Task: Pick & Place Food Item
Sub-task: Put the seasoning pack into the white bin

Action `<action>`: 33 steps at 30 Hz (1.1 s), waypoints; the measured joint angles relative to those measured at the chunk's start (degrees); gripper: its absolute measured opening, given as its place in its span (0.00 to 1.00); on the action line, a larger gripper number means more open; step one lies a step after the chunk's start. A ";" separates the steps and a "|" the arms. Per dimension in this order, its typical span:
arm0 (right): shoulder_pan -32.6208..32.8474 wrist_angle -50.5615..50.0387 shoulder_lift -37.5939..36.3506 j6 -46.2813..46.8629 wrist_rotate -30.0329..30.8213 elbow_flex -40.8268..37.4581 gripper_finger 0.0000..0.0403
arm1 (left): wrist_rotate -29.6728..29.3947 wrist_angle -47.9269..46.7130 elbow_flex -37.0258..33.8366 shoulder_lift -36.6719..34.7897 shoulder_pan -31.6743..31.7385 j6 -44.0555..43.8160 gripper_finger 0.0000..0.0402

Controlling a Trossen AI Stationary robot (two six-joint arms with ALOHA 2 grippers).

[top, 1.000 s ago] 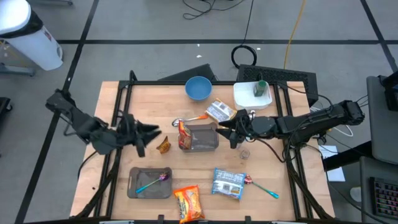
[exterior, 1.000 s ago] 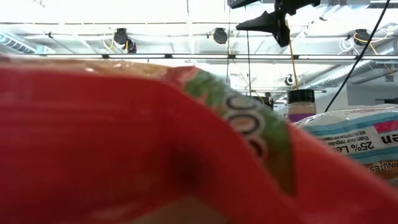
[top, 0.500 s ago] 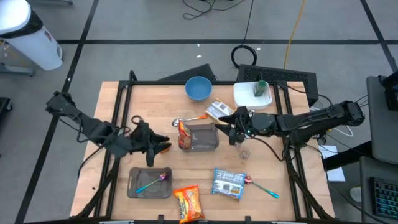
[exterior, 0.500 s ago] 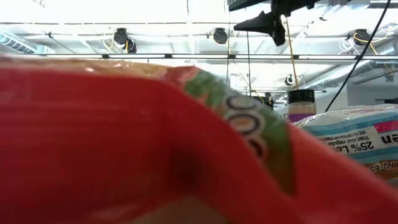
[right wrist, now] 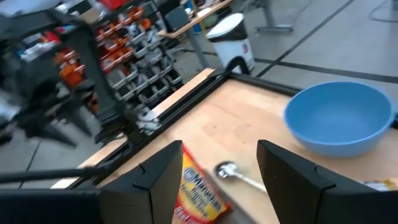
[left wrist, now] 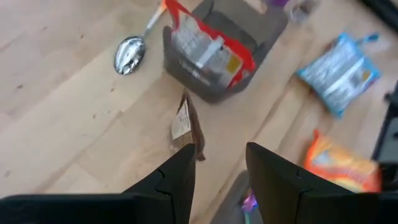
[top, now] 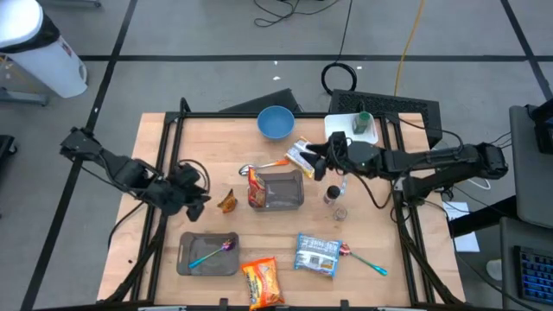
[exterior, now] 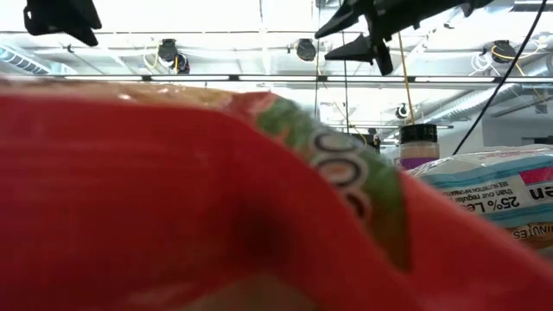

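A small brown packet [top: 227, 201] stands upright on the wooden table [top: 155, 155], left of a grey container [top: 285, 192] in which a red snack bag [top: 257, 185] stands. My left gripper [top: 200, 200] hovers open just left of the brown packet [left wrist: 185, 127], slanting down at it; its fingers [left wrist: 177, 180] hold nothing. My right gripper [top: 313, 162] is open in the air, level, beside a silvery packet [top: 301, 154] lying behind the container. In its wrist view the right gripper [right wrist: 219, 149] looks past the red bag [right wrist: 196, 186] toward a blue bowl [right wrist: 339, 118].
A blue bowl [top: 276, 122] and a white dish [top: 352, 131] stand at the far edge. A grey tray [top: 207, 253] with a spoon, an orange bag [top: 262, 281] and a blue packet [top: 316, 255] lie near the front. A small jar [top: 333, 197] stands right of the container.
My left gripper has sunk and tipped from nearly level to slanting down at the brown packet. My right gripper has swung toward the table's far edge, from beside the grey container to the silvery packet. Nothing on the table has moved.
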 joint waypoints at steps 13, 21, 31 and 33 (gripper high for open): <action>-2.22 12.38 8.46 0.58 -0.66 0.04 0.49 | 7.67 10.08 -8.15 2.48 2.72 7.21 0.37; -4.75 15.93 9.74 -3.12 -5.41 0.04 0.48 | 11.13 10.53 -8.15 5.62 9.42 13.06 0.37; -10.97 15.69 9.42 -2.95 -17.26 0.04 0.48 | 19.92 16.26 -8.15 12.74 15.65 15.24 0.37; -11.69 15.79 9.42 -2.95 -18.56 0.04 0.48 | 20.90 16.32 -8.15 13.92 16.20 14.60 0.37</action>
